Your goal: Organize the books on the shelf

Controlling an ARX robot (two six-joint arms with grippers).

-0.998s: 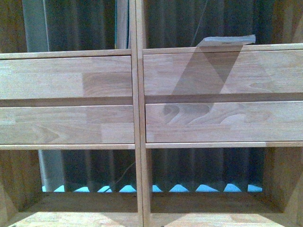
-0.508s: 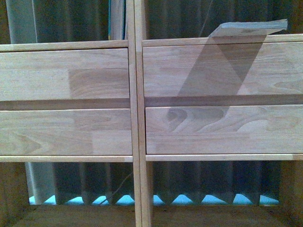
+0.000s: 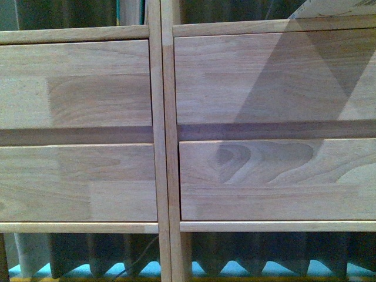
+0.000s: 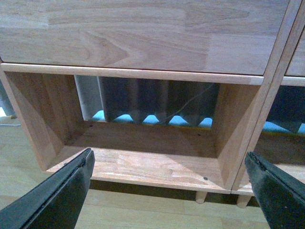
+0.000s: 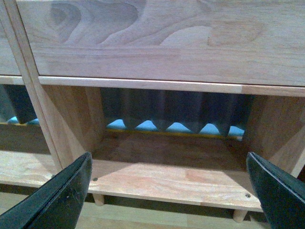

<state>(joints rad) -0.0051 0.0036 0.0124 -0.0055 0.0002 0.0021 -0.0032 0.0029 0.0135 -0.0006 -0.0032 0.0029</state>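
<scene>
Book (image 3: 346,7) lying above shelf (image 3: 160,117) drawers (image 3: 258,76), ungrasped.
Left jaws and right jaws are spread, empty, facing low compartments (image 4: 143,148); with the book well above them, raising is advised first.

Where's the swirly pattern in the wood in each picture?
Front view: the swirly pattern is on the lower right drawer.
Left wrist view: not in it.
Right wrist view: the swirly pattern is on the drawer above the open cubby.
Shared landmark: the blue zigzag strip under the dark curtain behind the shelf.
</scene>
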